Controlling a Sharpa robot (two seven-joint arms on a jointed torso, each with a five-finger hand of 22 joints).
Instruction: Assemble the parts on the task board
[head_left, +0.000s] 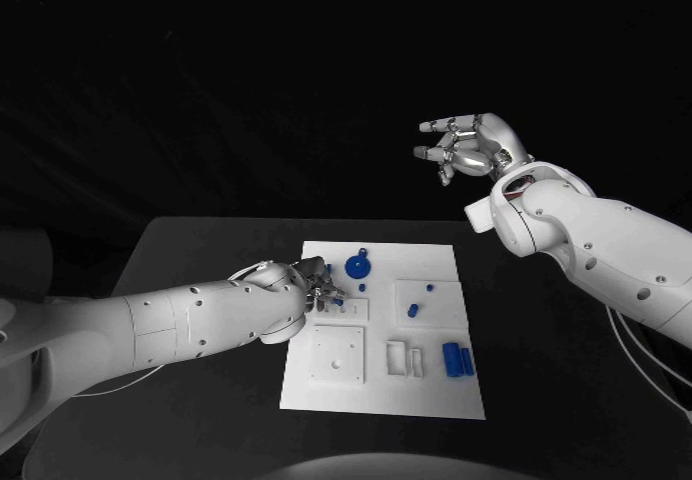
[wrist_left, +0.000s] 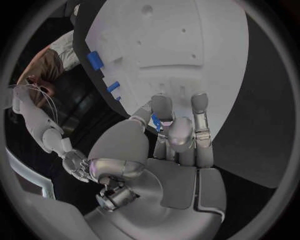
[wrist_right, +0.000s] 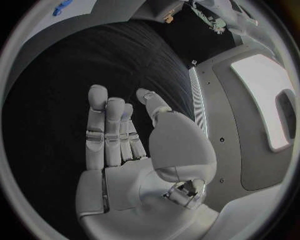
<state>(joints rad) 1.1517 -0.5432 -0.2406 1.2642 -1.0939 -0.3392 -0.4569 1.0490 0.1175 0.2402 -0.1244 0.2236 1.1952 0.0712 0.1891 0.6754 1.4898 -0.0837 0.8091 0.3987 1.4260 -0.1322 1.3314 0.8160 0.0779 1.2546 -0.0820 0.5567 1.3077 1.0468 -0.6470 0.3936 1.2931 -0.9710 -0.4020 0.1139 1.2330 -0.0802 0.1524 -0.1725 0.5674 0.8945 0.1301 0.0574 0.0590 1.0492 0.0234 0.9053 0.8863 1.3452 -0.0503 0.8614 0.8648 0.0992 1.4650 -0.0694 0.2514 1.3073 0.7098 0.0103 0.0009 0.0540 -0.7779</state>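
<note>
This looks like a robotics lab. A black tabletop (head_left: 188, 260) stands against a dark backdrop and carries a white task board (head_left: 382, 395) with small blue parts (head_left: 457, 359), worked over by two white robot arms. The setup is bare, with no household or shop goods.

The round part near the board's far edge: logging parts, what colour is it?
Blue; the round part shows best in the head view.
</note>
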